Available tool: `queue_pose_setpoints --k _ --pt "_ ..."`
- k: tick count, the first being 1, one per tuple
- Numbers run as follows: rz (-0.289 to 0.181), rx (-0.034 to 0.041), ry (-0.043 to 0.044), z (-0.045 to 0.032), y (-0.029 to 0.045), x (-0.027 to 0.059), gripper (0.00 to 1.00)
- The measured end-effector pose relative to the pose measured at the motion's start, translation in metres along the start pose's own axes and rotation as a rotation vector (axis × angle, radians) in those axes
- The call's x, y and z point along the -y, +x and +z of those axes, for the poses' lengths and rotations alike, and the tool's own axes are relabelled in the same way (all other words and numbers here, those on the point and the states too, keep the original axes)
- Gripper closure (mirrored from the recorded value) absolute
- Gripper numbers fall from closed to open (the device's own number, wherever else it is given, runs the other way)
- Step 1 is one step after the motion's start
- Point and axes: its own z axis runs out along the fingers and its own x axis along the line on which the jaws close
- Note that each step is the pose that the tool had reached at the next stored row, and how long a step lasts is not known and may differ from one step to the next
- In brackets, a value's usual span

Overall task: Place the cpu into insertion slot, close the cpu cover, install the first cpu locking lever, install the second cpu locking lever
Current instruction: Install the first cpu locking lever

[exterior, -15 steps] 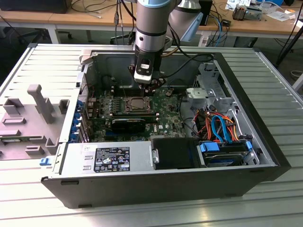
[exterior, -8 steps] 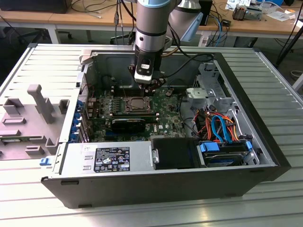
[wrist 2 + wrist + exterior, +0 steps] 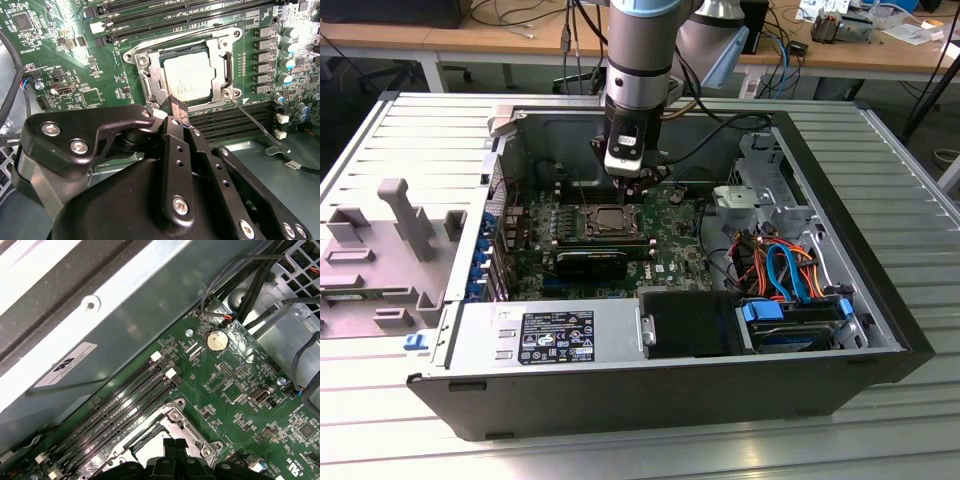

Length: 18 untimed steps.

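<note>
Claw just beside seated cpu

Count for your record. In the second wrist view you have one cpu, one cpu cover and one thin wire lever. In the first wrist view, log four long black memory slots, four white slot clips, one coin cell, one white sticker and one gripper. At the exterior view's centre you have one computer case and one robot arm. At the exterior view's left sits one grey moulded fixture.
</note>
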Motion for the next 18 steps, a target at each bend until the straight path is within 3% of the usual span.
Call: queue_pose_setpoints --k 18 --pt "-0.019 -0.0018 -0.0016 0.0000 0.0000 0.0000 0.89"
